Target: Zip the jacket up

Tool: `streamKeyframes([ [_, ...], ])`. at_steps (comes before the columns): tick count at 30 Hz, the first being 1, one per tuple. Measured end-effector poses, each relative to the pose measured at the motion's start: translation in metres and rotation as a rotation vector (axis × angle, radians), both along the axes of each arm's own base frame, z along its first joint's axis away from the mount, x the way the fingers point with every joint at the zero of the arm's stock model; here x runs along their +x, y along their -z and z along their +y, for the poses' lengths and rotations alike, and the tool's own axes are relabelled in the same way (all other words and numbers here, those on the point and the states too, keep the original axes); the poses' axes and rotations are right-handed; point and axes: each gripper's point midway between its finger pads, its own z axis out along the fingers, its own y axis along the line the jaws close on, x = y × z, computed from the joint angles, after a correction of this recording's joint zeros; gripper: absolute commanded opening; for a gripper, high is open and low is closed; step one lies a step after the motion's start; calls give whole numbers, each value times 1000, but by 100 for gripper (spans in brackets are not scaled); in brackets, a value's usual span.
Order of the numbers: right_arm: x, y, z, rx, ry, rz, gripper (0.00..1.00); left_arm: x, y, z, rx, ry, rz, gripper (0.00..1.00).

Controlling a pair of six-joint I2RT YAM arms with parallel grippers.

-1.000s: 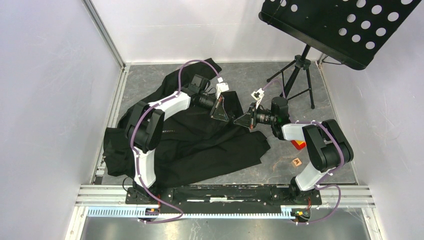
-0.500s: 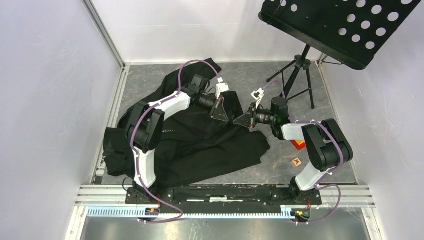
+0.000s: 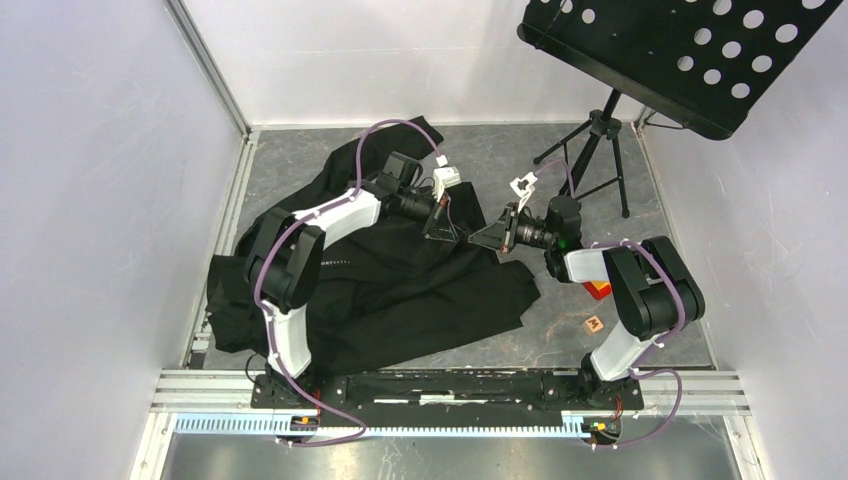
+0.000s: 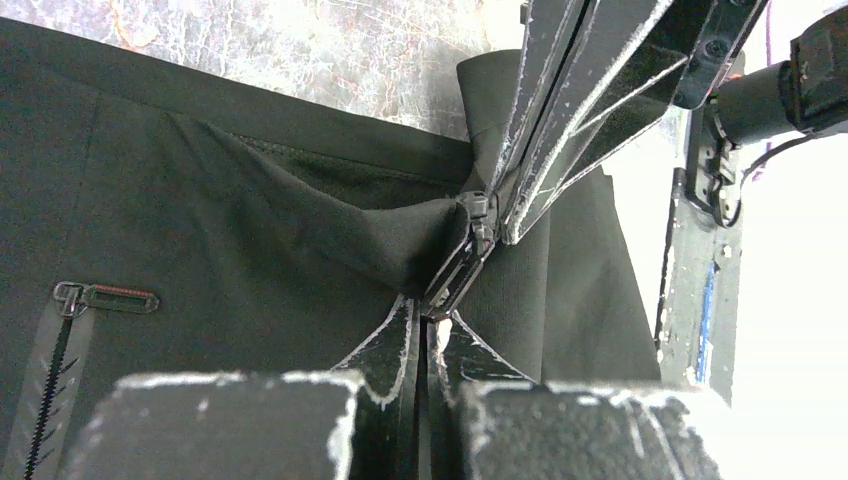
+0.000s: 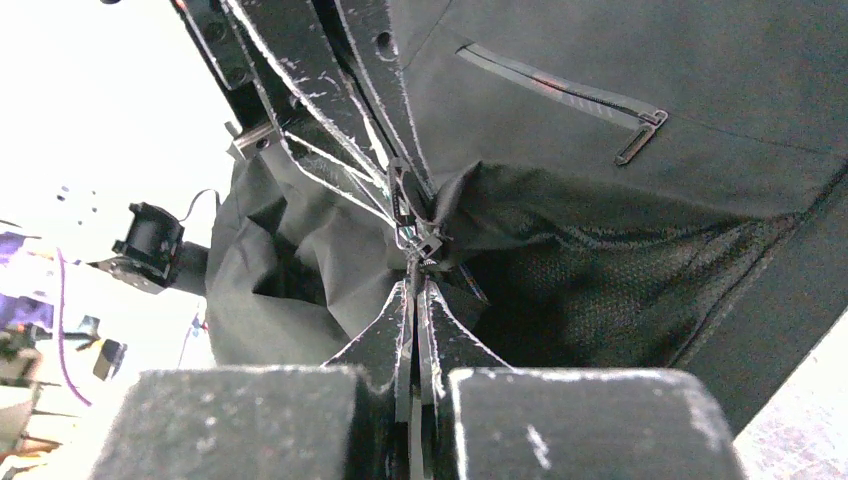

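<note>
two grippers, one zipper

top view: my left gripper [image 3: 458,232] and right gripper [image 3: 478,242] meet tip to tip at the right edge of the one jacket [image 3: 400,290]. the jacket lies crumpled across the left and middle of the table [image 3: 300,160]. one music stand [image 3: 690,60] stands at the back right, well apart (one small tan block [image 3: 594,324] sits near my right arm).

left wrist view: my left fingers are pressed together on the pull tab of the front zipper [image 4: 462,255]. i judge this holds the pull tab while the other side anchors the edge. one pocket zipper [image 4: 100,296] shows at the left.

right wrist view: my right fingers are closed on the fabric at the same bunched spot, facing the left pair. that likely keeps the track taut between them. the tally: two grippers, one clamped on the pull tab and one on cloth, and one jacket.
</note>
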Motion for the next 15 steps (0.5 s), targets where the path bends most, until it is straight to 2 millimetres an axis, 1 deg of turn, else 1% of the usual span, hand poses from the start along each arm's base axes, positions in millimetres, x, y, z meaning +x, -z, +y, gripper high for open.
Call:
streamKeyframes([
  [6,5,-3,-6,76,62,57,0,4,-6,-3,3,-26,-76,2],
  [10,7,-8,-8,105,80,45,0,5,-5,-6,17,-33,-93,3],
  [11,7,-9,-8,108,79,38,0,5,-4,-7,20,-34,-95,4],
  [13,5,-9,-9,111,79,17,0,6,-5,-7,28,-41,-106,12],
  [15,2,-8,-10,108,84,-11,0,8,-7,-6,39,-60,-117,23],
])
